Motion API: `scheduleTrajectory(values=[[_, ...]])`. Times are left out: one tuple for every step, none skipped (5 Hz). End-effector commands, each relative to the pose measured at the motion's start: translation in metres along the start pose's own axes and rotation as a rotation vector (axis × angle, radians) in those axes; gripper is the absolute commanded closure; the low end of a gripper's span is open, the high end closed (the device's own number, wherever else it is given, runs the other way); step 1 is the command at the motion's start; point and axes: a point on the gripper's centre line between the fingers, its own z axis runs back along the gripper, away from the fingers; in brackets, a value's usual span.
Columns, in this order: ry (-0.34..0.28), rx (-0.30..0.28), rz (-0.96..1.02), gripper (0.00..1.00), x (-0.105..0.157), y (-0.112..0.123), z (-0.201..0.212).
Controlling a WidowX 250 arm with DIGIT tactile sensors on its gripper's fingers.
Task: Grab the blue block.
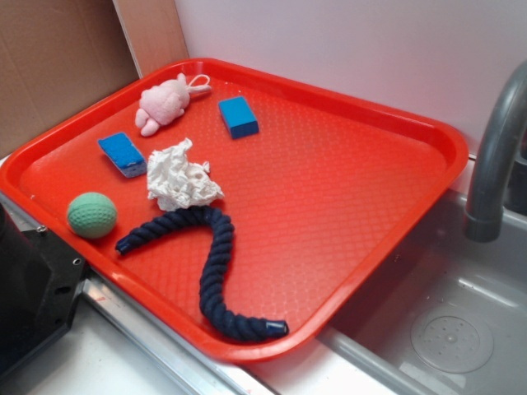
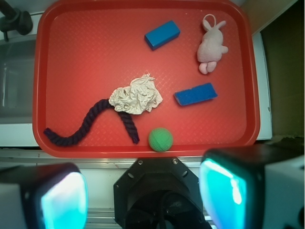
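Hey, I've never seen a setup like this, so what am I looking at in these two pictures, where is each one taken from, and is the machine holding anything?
This is a small robot arm working over a red tray beside a sink. The exterior picture is taken from the side and shows little of the arm, only a dark part at the lower left. The wrist picture comes from a camera on the arm itself, looking straight down; the two blurry glowing shapes at the bottom are the fingers of its gripper, spread apart with nothing between them.

On the tray lie the blue block, which the arm is meant to grab, a flatter blue pad with a white underside, a pink plush bunny, a crumpled white cloth, a dark blue rope and a green ball. Nothing is held yet.
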Motion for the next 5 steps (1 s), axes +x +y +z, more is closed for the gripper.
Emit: scheduleTrajectory(values=[[0.000,0.000,0.000,0.00,0.000,0.000,0.000],[0.161,0.096,0.204,0.00,0.035,0.030,-0.052],[0.117,0.116,0.337,0.00,0.059,0.039,-0.102],[0.009,-0.002,0.584,0.00,0.096,0.043,-0.117],[-0.096,-0.073,0.822,0.00,0.115,0.062,-0.127]])
